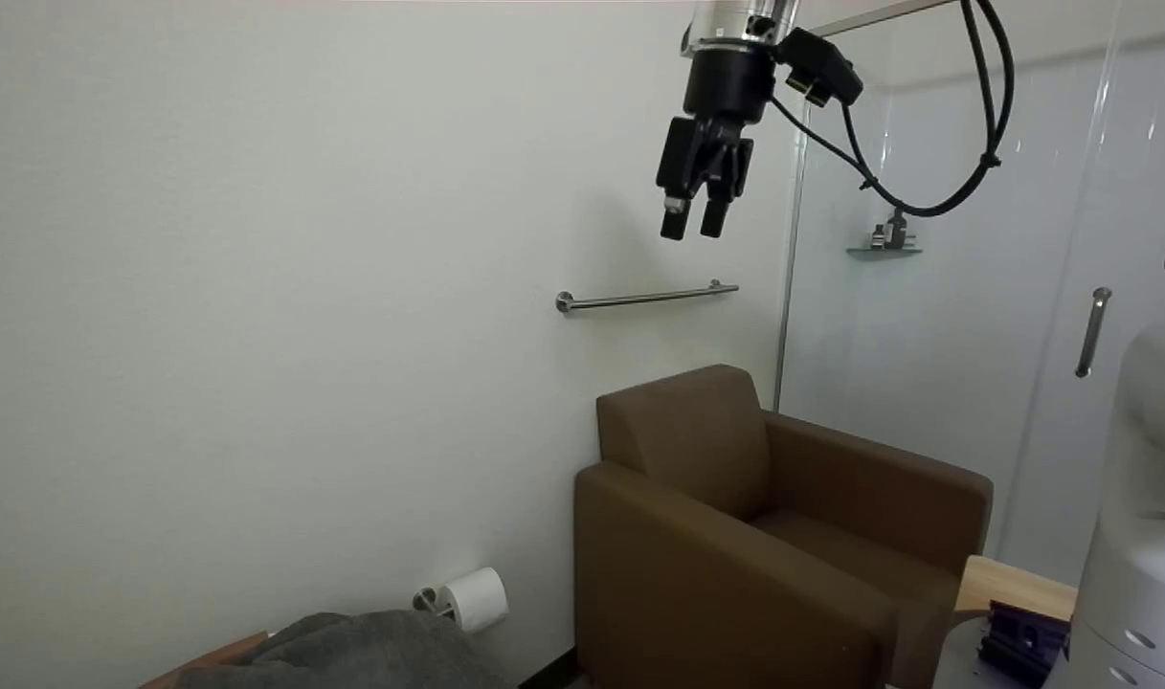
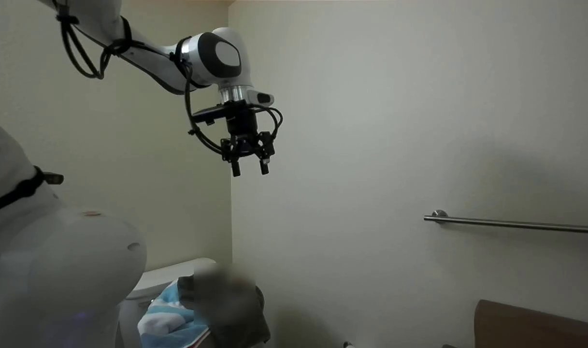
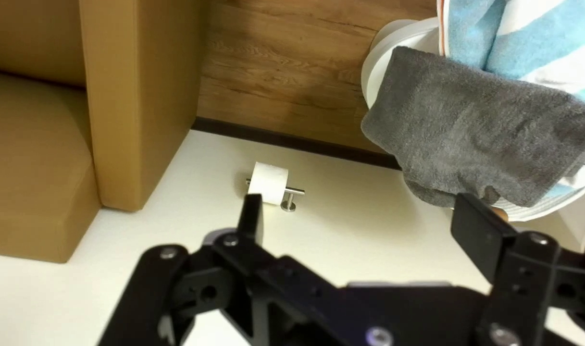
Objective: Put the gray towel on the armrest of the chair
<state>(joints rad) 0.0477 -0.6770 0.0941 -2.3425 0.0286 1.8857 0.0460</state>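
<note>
Black gripper (image 3: 357, 216) is held fingers-down, well higher than the gray towel (image 3: 479, 125), jaws spread wide (nothing is gripped). The arm (image 2: 151, 63) is outstretched, bent downward at its wrist.

In an ext. view, the gray towel (image 1: 381, 655) was cut off by the btm edge at approx. 7 o'clock, the chair (image 1: 783, 544) likewise at 5; the shelf items (image 1: 895, 232) at 2 o'clock were too small to be ID'd. In an ext. view, the gray towel (image 2: 248, 321) was partly blurred at 7 o'clock; the metal bar (image 2: 521, 224) was cropped at 3. In the wrist view, the armrest (image 3: 112, 105) was cropped at approx. 11 o'clock, the striped towel (image 3: 547, 45) at 2; the white toilet (image 3: 371, 77) was mostly hidden by both towels.
</note>
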